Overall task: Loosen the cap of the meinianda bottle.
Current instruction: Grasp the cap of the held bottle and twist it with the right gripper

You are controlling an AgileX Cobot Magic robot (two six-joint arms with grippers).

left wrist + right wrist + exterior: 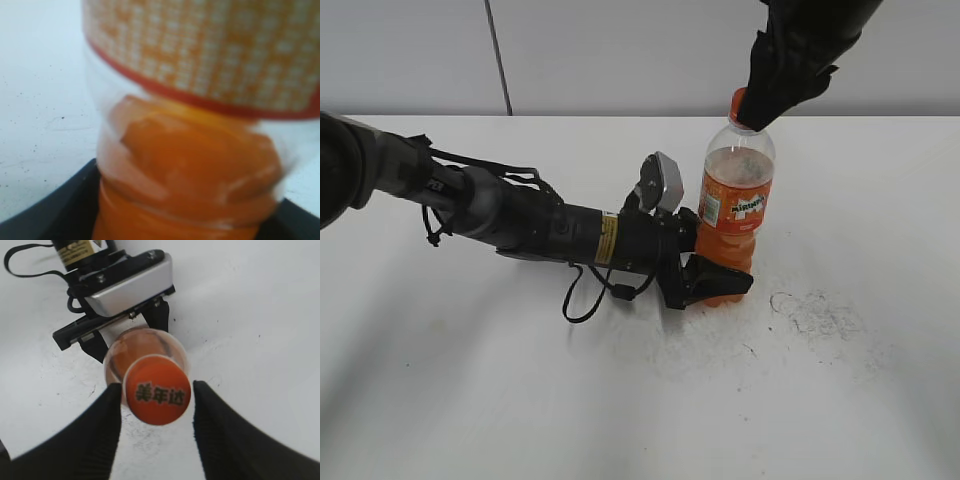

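Black fingers (102, 425) of the right gripper (156, 421) stand on either side of the small round orange plastic cap (157, 395), a sliver of gap showing at each side, so they look open around it rather than clamped; this placing suits closing and twisting. Below them the left gripper (712, 280) has its fingers closed on the base of the clear plastic meinianda bottle of orange drink (734, 215), likely pinning it upright so it cannot spin under the twist. Beyond both fingers lies the white table (880, 380), with a scuffed grey patch (817, 313) just right of the bottle's foot.
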